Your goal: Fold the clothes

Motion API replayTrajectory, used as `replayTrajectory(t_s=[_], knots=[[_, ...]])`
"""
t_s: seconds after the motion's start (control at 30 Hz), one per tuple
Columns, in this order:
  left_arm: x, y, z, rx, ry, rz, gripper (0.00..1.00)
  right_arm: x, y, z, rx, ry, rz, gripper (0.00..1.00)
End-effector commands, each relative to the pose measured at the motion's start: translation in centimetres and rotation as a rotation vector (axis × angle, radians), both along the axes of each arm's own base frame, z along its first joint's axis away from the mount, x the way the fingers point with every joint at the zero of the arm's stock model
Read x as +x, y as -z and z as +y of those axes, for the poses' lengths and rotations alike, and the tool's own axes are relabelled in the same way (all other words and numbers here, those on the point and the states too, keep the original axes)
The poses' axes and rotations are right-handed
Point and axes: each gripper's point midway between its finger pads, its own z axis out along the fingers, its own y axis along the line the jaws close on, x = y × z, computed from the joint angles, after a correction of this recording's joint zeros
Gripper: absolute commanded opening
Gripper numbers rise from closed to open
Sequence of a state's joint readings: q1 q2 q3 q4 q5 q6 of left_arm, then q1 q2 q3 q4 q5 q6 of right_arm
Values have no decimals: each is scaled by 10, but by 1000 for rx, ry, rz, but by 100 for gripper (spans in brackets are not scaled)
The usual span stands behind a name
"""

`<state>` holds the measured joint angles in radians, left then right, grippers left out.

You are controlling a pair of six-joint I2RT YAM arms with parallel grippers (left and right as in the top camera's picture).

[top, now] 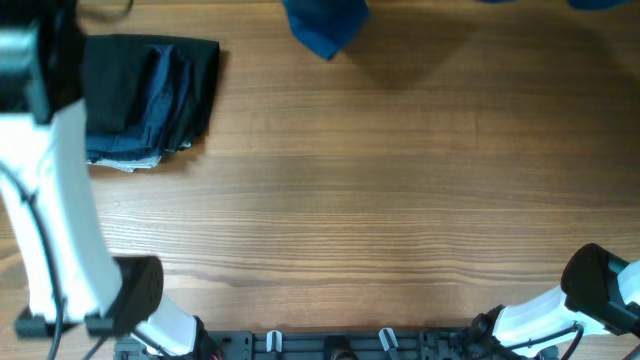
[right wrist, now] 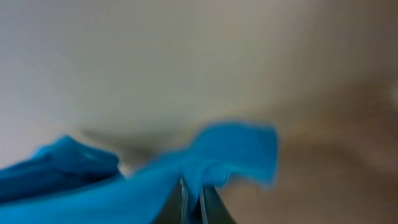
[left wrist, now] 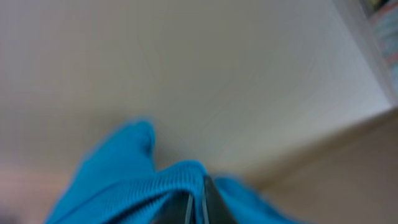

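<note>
One item in hand, overhead: the blue garment [top: 325, 28] shows as a bunched corner at the far edge of the worktop [top: 380, 200]. A scrap of the same blue sits at the far right corner, and the rest is out of frame.
Overhead, finished pile: a folded stack [top: 150, 100], black over denim-blue, lies far left, well apart from the blue piece.
Overhead, arms: the left arm [top: 60, 220] reaches up the left side. The right arm [top: 590, 295] sits low at the near right. Neither pincer is in this view.
Left wrist, grip: the left pincer [left wrist: 198, 204] is pressed together on a ridge of the blue cloth, which humps up on either side of it.
Left wrist, pose: view blurred. Only pale wall shows behind, no wood, so I judge the pincer to be raised and tipped upward.
Right wrist, grip: the right pincer [right wrist: 193, 202] is likewise pinched on a blue fold, with a loose flap standing beside it.
Right wrist, pose: blurred, plain backdrop. Probably lifted as well.
Handling (judgement): light, limp, faintly ribbed knit. It sags wherever unsupported and is not fragile or slick.
Hold points (judgement): two corners along one edge, kept apart, so the cloth hangs flat. A mid-panel pinch would only bunch it.
</note>
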<state>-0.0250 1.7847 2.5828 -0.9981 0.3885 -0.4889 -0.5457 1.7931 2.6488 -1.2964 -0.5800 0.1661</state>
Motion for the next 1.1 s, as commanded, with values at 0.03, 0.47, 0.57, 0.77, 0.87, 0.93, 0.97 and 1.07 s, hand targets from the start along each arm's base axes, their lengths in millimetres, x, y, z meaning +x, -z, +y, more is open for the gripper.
replayTrajectory(t_s=[0.03, 0.47, 0.57, 0.77, 0.87, 0.93, 0.97, 1.07], knots=[[-3, 118, 22, 172, -115, 422, 4, -17, 73, -40, -76, 167, 313, 4], [-8, 393, 15, 300, -68, 1266, 4, -31, 310, -43, 243, 166, 966, 4], [-17, 407, 15, 307, -62, 1320, 4, -52, 349, -39, 283, 208, 1090, 4], [-44, 407, 21, 343, -65, 1428, 4, -91, 396, -31, 312, 280, 1272, 4], [-60, 405, 18, 365, -46, 1488, 4, -102, 411, -26, 329, 283, 1314, 4], [-64, 404, 9, 397, -9, 1484, 4, -110, 419, -21, 343, 283, 1345, 4], [-65, 403, 3, 408, 2, 1479, 4, -113, 424, -19, 347, 281, 1358, 4], [-70, 403, -19, 448, 52, 1467, 4, -124, 435, -17, 346, 305, 1398, 4]])
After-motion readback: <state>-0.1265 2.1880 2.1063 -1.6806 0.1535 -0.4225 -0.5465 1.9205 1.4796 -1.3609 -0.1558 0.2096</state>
